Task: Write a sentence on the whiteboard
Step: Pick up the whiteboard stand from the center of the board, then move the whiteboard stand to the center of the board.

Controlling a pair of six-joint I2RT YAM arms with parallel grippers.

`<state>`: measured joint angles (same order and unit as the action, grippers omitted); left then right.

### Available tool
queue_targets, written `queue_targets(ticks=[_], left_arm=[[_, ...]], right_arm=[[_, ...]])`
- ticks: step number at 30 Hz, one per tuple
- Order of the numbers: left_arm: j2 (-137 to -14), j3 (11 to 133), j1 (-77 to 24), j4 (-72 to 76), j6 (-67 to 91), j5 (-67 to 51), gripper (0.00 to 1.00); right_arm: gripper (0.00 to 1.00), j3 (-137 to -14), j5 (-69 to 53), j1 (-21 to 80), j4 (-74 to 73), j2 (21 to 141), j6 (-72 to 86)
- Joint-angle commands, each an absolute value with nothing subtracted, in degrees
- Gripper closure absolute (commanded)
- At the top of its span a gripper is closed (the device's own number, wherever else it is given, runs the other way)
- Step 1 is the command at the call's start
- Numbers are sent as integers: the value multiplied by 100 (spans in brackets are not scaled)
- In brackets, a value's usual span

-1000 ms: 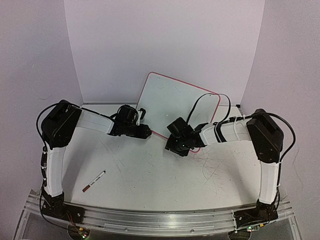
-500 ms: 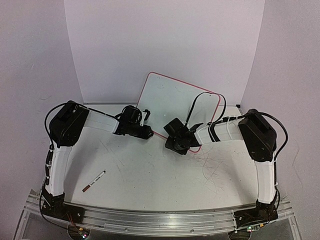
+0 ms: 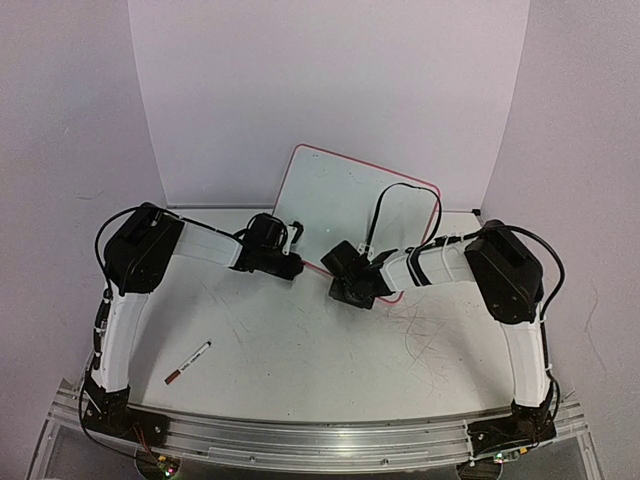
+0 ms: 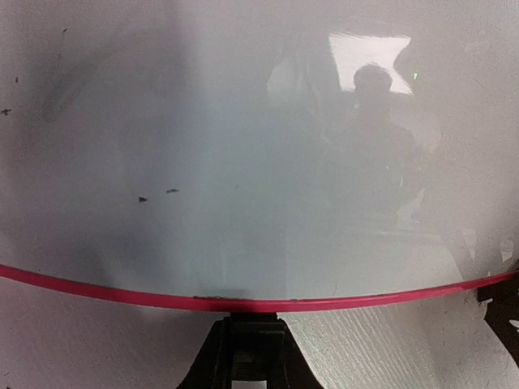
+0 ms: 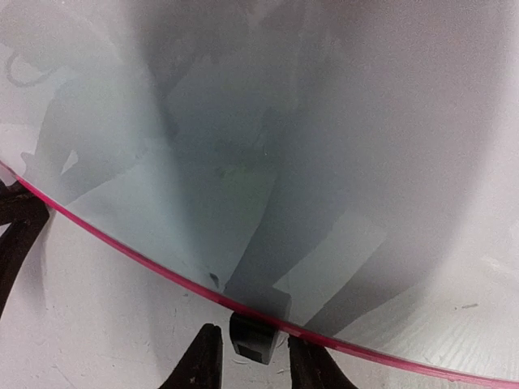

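I am working over a scratched white table boxed in by white walls, with a marker lying at 8 o'clock. The whiteboard is standing at 12 o'clock by the back wall. My left gripper is pinching its left foot. My right gripper is standing narrow around the right foot, not quite touching. The red lower edge is lying at 12 o'clock from both grippers.
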<state>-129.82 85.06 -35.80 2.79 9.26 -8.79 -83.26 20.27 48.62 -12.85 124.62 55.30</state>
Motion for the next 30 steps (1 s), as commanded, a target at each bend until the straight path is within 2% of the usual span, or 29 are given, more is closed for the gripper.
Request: queue_targets(ticks=[1,6,13,21,30], left_arm=[[-12779,8490,-3875,289,994,-730,94],[-12603,8240,-4050,291,1318,-342,100],[-12292,7655,-4543,299,1931,547,100],[-11831,7049,-5017,311,3000,959,100],[-11415,6498,-5474,304,3590,1197,100]], right_arm=[[78,-8395,2510,4847,-1342,12417,5068],[87,-8163,2462,4850,-1333,12273,4598],[96,-7669,2039,4749,-1055,12127,3727],[96,-6625,794,4449,21,11486,2603],[96,-5912,445,4441,540,11079,2146]])
